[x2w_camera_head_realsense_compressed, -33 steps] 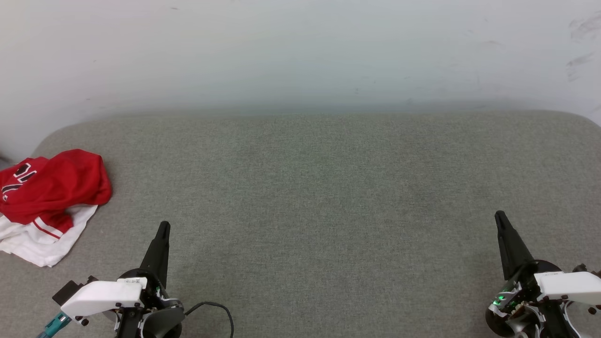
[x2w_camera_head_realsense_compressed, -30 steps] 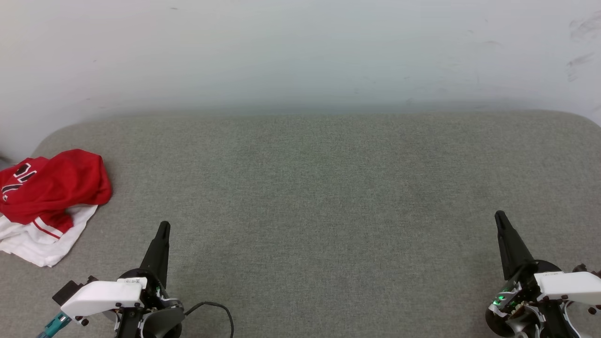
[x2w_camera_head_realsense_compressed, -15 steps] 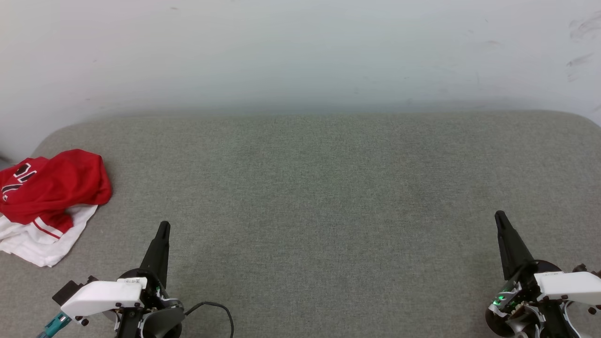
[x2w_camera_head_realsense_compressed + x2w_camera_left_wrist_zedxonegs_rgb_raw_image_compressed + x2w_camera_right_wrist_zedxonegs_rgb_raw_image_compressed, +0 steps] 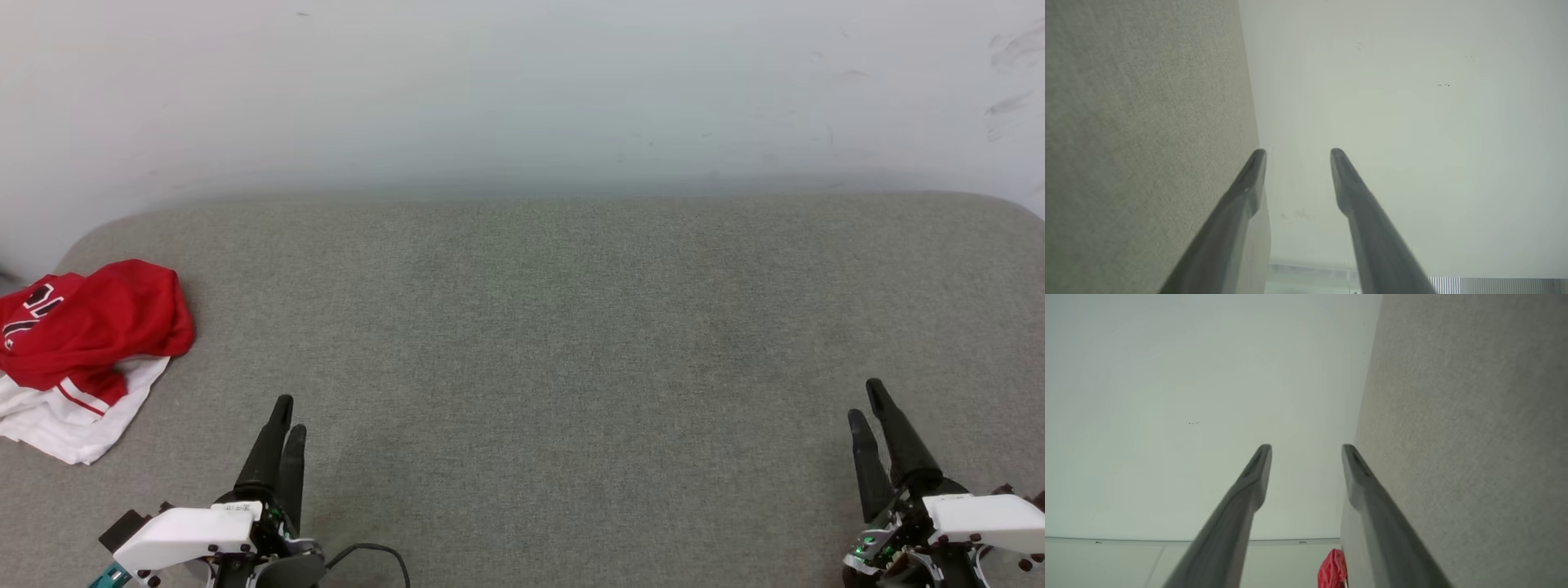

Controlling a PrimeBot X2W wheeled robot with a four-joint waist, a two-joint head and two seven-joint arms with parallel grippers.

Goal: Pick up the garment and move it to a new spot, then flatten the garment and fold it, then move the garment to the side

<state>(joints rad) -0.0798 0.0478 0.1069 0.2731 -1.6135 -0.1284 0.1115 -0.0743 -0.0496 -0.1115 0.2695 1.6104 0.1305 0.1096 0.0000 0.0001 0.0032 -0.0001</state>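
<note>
crumpled garment (image 4: 96, 328), red end far — white near

The desk (image 4: 555, 343) is covered in grey woven fabric and its far corners are rounded. On it, at the left end, lies the garment (image 4: 90, 327) in a crumpled heap. A red bunch is on top and white cloth with a red stripe spreads beneath it on the near side. Part of some black, white-outlined lettering shows. In the right wrist view the garment (image 4: 1333, 571) is a small red lump at the desk's (image 4: 1474, 416) edge.
</note>
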